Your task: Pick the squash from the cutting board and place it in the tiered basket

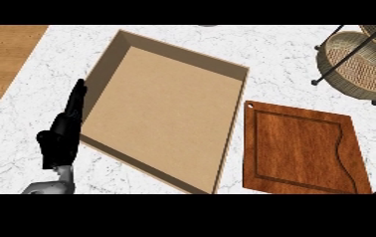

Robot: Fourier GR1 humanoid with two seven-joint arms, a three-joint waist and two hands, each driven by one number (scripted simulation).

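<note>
Left hand (60, 141): fingers straight and together, pointing up, holding nothing; just beside box's left wall.
Box (165, 111): tan, open-topped, mid-counter.
Board (301, 151): just right of box.
Basket (351, 65): top right, cut by edge.
Squash: position cannot be told.

I see a white, grey-veined marble table (294, 47) filling most of my view. A wide, shallow tan box (165, 111) sits on it just left of centre. It is open-topped and set askew, with one corner toward 6 o'clock. At 10 o'clock a patch of brown wood (18, 47) borders the table. At 12 o'clock a small grey sliver (208, 25) shows at the edge, and I cannot tell what it is.
</note>
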